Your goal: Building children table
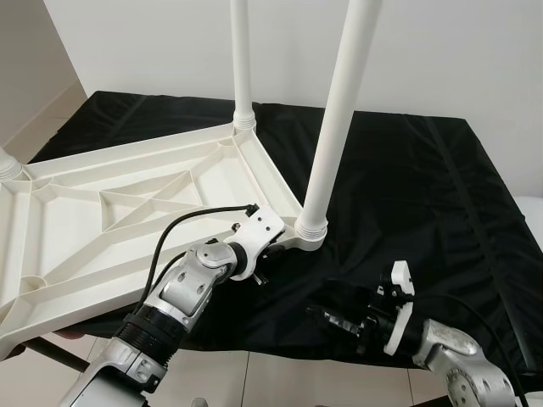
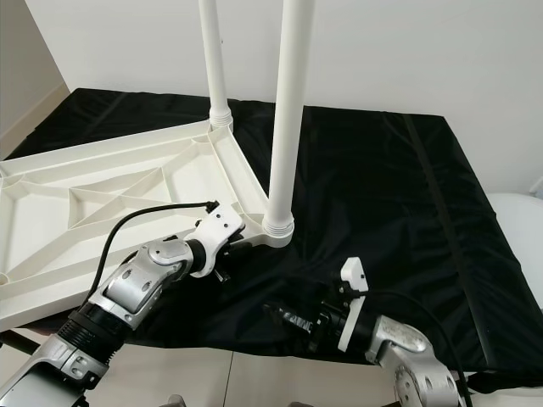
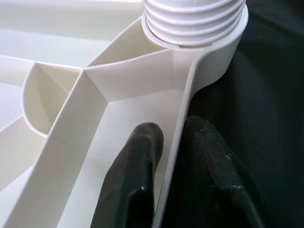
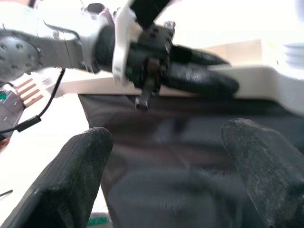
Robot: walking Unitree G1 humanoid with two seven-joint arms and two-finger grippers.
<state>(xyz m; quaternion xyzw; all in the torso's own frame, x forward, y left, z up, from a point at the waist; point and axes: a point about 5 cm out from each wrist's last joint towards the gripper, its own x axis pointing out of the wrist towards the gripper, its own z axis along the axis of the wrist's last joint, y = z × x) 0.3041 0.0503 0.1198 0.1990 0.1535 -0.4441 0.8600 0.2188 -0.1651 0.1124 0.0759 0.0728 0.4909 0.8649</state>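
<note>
I see the white plastic tabletop point(image 1: 127, 212) lying upside down on a black cloth point(image 1: 407, 186) that covers the surface, its ribbed underside facing up; the ribs divide it into shallow triangular compartments, and those I can see hold nothing. Two white legs stand upright in its corner sockets: the near leg point(image 1: 339, 110) in the corner nearest my hands, the far leg point(image 1: 241, 59) at the corner behind it; a third socket shows at the far left edge of the left eye view. My left hand point(image 3: 171, 156) is pinched on the tabletop's thin rim just beside the near leg's threaded collar point(image 3: 194, 19); one finger point(image 3: 137, 166) sits inside the rim, the other outside against the cloth, and the rim runs between them. My right hand point(image 4: 166, 171) hovers low over the cloth near the front edge of the surface, a little way from the near corner, fingers spread wide and holding nothing; it points toward the left hand and the tabletop's edge.
</note>
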